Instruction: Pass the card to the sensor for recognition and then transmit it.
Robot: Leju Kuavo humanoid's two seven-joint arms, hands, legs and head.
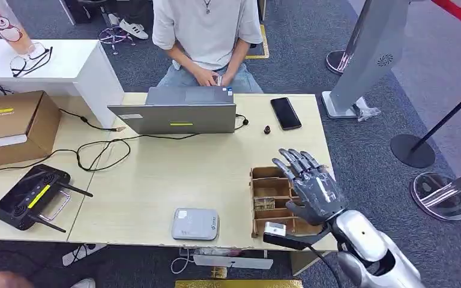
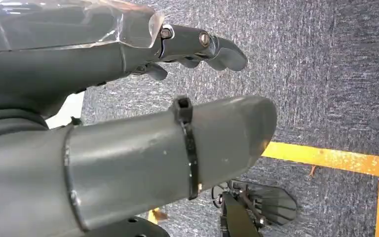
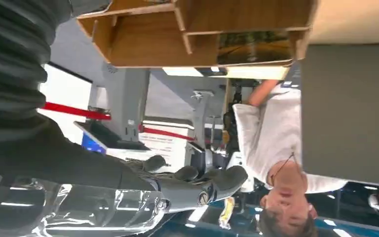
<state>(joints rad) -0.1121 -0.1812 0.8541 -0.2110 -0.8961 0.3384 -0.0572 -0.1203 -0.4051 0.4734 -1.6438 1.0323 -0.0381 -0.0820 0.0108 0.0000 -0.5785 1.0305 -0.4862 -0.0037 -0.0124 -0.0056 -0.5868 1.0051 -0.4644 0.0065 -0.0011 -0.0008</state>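
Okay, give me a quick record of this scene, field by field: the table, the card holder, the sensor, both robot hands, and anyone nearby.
table: light wood table
card holder: wooden compartment box near the front right edge, a card lying in one slot
sensor: grey card reader at the front edge, left of the box
right hand: right hand open, fingers spread above the box, holding nothing
left hand: left hand over carpet floor, holding nothing; open or shut unclear
person: person seated behind an open laptop
other items: black phone, cardboard box

Head camera looks down on the table (image 1: 156, 180); right wrist camera, close and inverted, shares its wooden organizer (image 1: 270, 201); left wrist camera faces carpet (image 2: 325, 74).
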